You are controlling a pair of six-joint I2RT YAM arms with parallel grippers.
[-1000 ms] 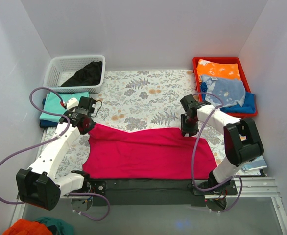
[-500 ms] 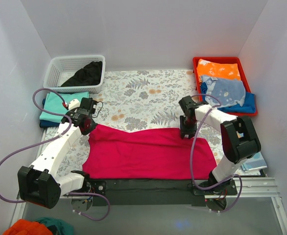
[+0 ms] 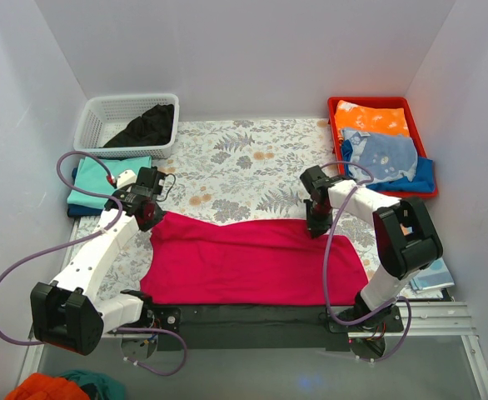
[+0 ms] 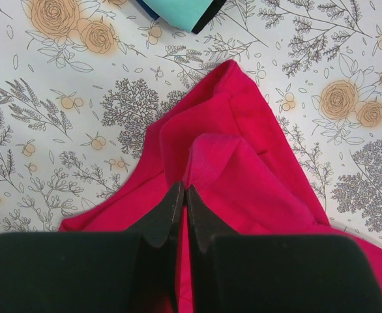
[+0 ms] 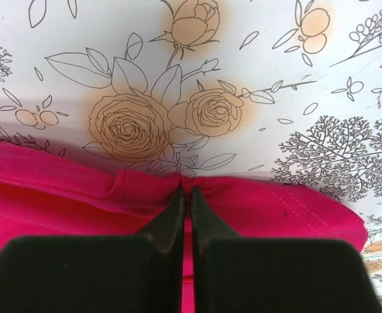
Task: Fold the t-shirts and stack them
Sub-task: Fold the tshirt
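Note:
A large crimson-red t-shirt (image 3: 252, 262) lies spread across the near part of the flowered table. My left gripper (image 3: 150, 218) is shut on a pinched fold at its far left corner (image 4: 207, 153). My right gripper (image 3: 313, 227) is shut on its far right edge (image 5: 243, 195), bunching the cloth at the fingertips. A folded teal t-shirt (image 3: 102, 177) rests on a dark blue one at the far left; its corner shows in the left wrist view (image 4: 178, 12). A black t-shirt (image 3: 146, 127) lies in a white basket (image 3: 102, 112).
A red tray (image 3: 336, 112) at the back right holds orange, pale blue and blue clothes. A black strip (image 3: 244, 315) runs along the table's near edge. White walls close in on three sides. Orange and teal cloth (image 3: 57, 387) lies at the bottom left.
My right gripper has just shut on the far edge of the red cloth. My left gripper has barely moved.

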